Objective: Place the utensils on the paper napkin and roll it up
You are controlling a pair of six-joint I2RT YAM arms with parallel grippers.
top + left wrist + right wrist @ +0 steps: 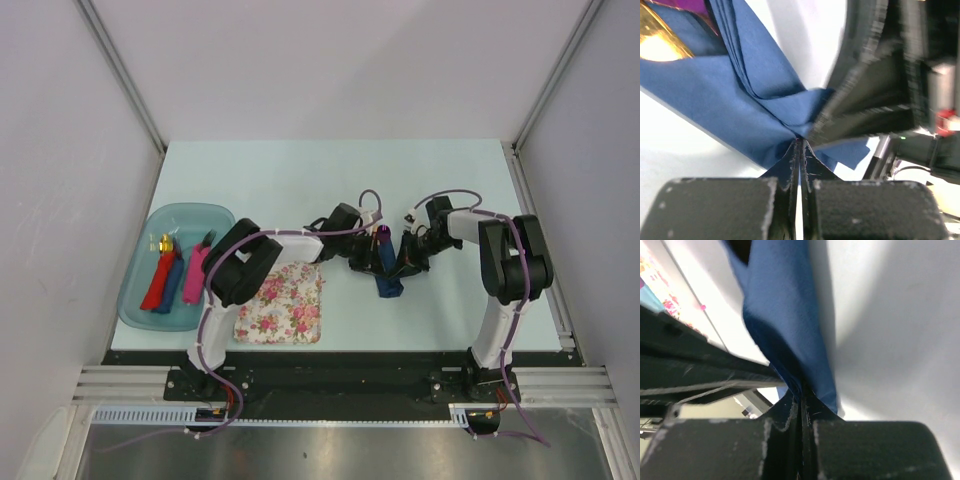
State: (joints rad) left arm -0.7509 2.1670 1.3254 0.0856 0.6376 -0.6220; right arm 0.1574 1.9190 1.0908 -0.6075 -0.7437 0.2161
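Pose folded inward toward centre, left claw (800, 144), right claw (802, 390) each pinching navy napkin (730, 95)

navy napkin (388, 283), pink floral mat (283, 310), teal tray (200, 215)

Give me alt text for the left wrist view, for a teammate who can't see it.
The left gripper is shut on a bunched fold of the navy paper napkin, which fans up and left. A gold-orange utensil and a sliver of purple spoon show in its folds at top left; the blurred black right arm fills the right side.
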